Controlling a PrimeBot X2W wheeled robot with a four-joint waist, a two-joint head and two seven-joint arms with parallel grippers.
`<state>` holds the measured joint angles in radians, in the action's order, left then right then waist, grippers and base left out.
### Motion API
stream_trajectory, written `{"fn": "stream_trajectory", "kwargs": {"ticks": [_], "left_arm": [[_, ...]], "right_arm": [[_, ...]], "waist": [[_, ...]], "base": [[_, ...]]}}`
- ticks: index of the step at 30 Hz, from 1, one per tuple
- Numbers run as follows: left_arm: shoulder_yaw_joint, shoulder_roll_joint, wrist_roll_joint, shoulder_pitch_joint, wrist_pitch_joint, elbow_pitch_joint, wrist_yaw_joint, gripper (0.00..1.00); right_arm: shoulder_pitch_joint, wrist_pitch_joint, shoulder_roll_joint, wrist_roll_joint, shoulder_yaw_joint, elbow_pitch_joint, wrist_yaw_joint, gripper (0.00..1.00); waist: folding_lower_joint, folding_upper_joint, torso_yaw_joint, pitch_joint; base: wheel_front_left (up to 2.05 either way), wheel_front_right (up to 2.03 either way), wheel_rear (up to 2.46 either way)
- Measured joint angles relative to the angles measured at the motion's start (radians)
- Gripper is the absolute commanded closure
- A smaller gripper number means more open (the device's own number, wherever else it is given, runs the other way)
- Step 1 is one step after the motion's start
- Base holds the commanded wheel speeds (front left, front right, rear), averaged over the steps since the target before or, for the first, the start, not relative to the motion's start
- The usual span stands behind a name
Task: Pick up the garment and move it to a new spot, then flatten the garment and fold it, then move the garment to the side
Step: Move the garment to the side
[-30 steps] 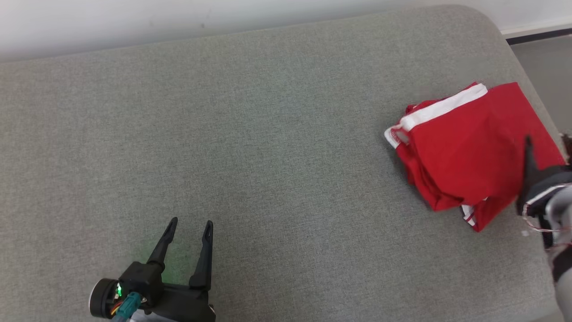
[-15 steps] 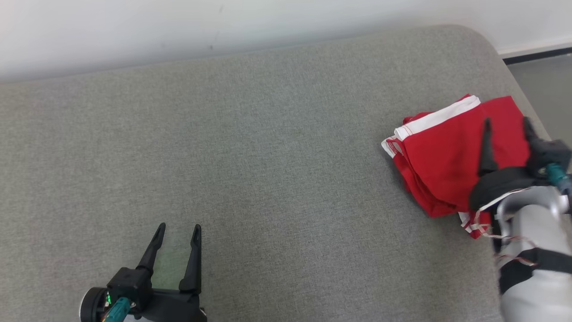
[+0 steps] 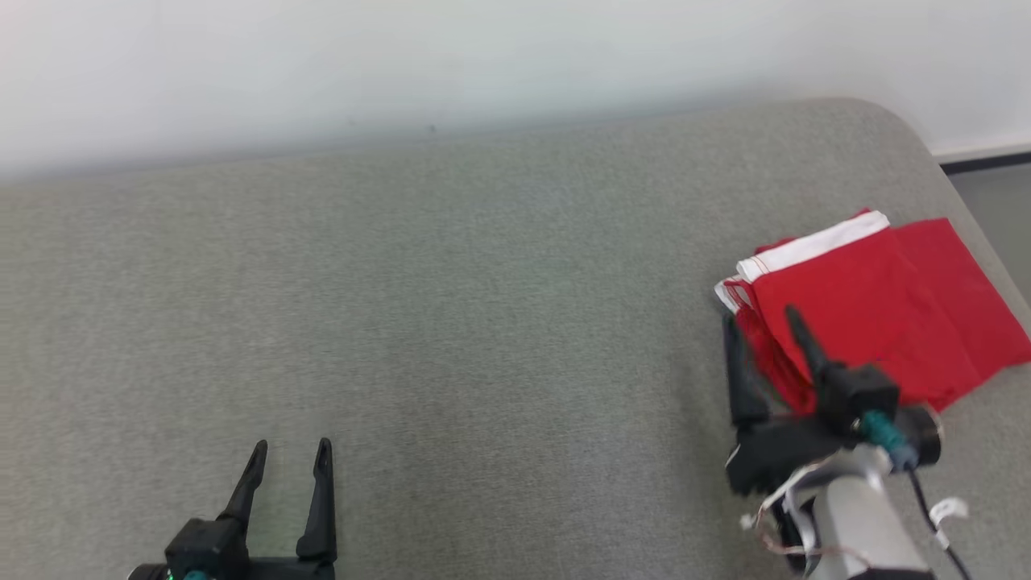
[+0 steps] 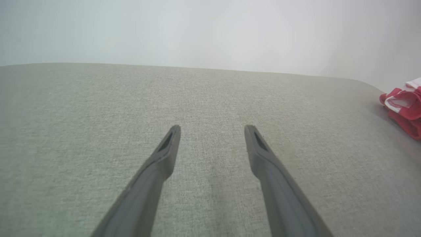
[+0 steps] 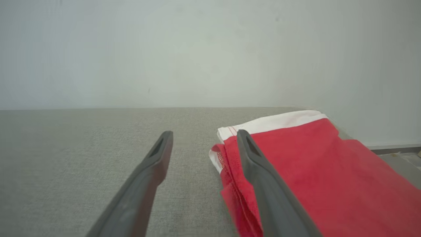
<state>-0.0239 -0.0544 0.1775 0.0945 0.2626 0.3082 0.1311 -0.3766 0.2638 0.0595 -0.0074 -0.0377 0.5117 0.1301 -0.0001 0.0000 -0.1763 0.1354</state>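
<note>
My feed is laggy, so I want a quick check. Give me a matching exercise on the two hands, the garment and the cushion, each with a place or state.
Things:
1. left hand
2. right hand
3. garment
4. cushion

Places or states:
A. red with a white band, folded, at the right end
B. grey, under everything else
C. open over bare fabric, lower left
D. open at the garment's left edge

Pairs: 1-C, 2-D, 3-A, 4-B

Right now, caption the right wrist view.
Open right gripper at the edge of the folded red garment on a grey cushion.
</note>
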Motion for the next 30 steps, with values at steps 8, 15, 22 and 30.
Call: {"fn": "stream_trajectory", "kwargs": {"ticks": [8, 15, 22, 30], "left_arm": [[0.021, 0.002, -0.001, -0.035, 0.000, 0.002, 0.000, 0.00], [0.036, 0.002, 0.004, -0.070, 0.000, 0.006, 0.000, 0.00], [0.053, 0.003, 0.002, -0.092, 0.000, 0.007, -0.003, 0.00], [0.065, 0.003, -0.002, -0.096, 0.000, 0.004, -0.008, 0.00]], "right_arm": [[0.090, 0.000, -0.007, 0.055, 0.039, -0.015, 0.000, 0.00], [0.160, 0.000, -0.008, 0.104, 0.054, -0.019, 0.000, 0.00], [0.206, 0.000, -0.008, 0.112, 0.076, -0.022, 0.000, 0.00], [0.219, 0.000, -0.009, 0.084, 0.072, -0.051, 0.000, 0.00]], "waist": [[0.0000, 0.0000, 0.046, -0.036], [0.0000, 0.0000, 0.080, -0.077], [0.0000, -0.0001, 0.102, -0.108], [0.0000, -0.0001, 0.109, -0.126]], "base": [[0.00, 0.00, 0.00], [0.00, 0.00, 0.00], [0.00, 0.00, 0.00], [0.00, 0.00, 0.00]]}}
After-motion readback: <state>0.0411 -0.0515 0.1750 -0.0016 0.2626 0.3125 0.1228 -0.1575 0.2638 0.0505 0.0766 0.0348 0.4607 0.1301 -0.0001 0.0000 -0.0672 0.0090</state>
